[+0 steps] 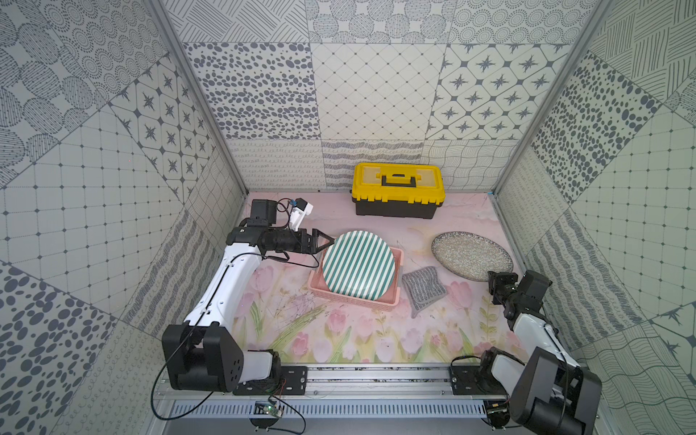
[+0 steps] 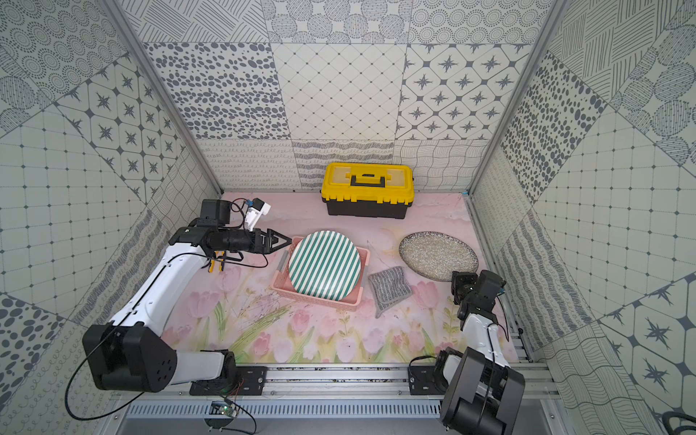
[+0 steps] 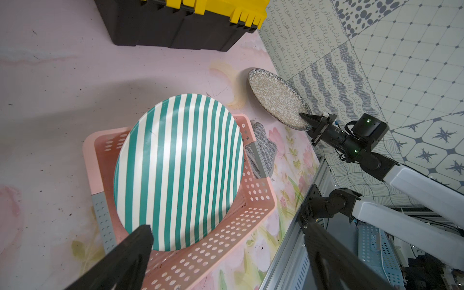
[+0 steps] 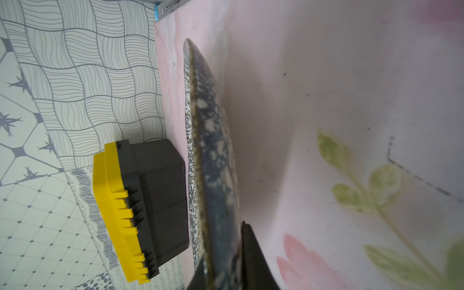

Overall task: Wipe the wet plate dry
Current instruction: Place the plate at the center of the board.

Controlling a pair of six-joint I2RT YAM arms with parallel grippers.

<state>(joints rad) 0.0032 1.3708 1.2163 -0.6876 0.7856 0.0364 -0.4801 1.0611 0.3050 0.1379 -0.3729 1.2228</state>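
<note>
Right wrist view: speckled plate [image 4: 213,163] edge-on, one dark finger [image 4: 248,246] against its underside. Held? (Jo)
Yes — left wrist view shows the right gripper [image 3: 307,120] nearly closed on the near rim. Plate's lifted off the table [image 1: 376,226], near the right wall. (Kim)
Handling? (Jo)
Looks like glazed stoneware: stiff, heavyish, breakable, slick if wet. Rim pinch is the only hold, and it may pivot there. Wetness isn't visible. (Kim)
Left gripper [image 1: 327,243]? (Jo)
Wide open, empty — just beside the green-striped plate [image 1: 357,263] leaning in the pink basket [image 1: 350,300]. Grey dishcloth [image 1: 423,288] lies limp between basket and speckled plate, untouched. (Kim)
</note>
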